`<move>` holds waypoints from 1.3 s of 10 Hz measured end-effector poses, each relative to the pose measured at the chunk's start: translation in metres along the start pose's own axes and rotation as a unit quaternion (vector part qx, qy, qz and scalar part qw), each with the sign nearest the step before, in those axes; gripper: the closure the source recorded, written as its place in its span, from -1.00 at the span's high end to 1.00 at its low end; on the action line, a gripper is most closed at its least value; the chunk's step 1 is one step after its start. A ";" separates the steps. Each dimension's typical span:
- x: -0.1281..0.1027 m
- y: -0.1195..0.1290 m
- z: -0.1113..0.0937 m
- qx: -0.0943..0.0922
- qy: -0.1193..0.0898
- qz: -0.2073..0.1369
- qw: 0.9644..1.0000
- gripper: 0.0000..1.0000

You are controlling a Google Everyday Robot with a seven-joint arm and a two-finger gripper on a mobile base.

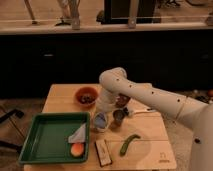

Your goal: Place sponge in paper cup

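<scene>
Gripper (pixel 102 109) sits over paper cup (pixel 97 126), 9 o'clock of metal cup (pixel 118 118). Sponge (pixel 101 119) at cup mouth. Grip state: shut, hold unclear. I'd centre it, press straight down, release low.

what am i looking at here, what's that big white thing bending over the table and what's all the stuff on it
The white thing is a robot arm, reaching in from the right. There is just one picture of this moment, from a single camera looking down at a wooden table. At the arm's end is the gripper, the part that grasps things. It hangs right over a small white paper cup, and a pale blue sponge shows at the cup's mouth. Whether the gripper is holding the sponge cannot be seen. Beside the paper cup stands a dark metal cup, and behind them is an orange-red bowl. On the left, a green tray holds a grey cloth and a small orange ball. Nearer the camera lie a flat light block and a long green vegetable.
</scene>
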 end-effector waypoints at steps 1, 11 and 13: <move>-0.001 0.000 0.000 -0.001 -0.002 -0.001 1.000 -1.00; -0.001 0.004 0.004 0.010 -0.025 0.019 0.999 -0.10; -0.001 0.003 0.007 0.011 -0.031 0.019 0.999 0.29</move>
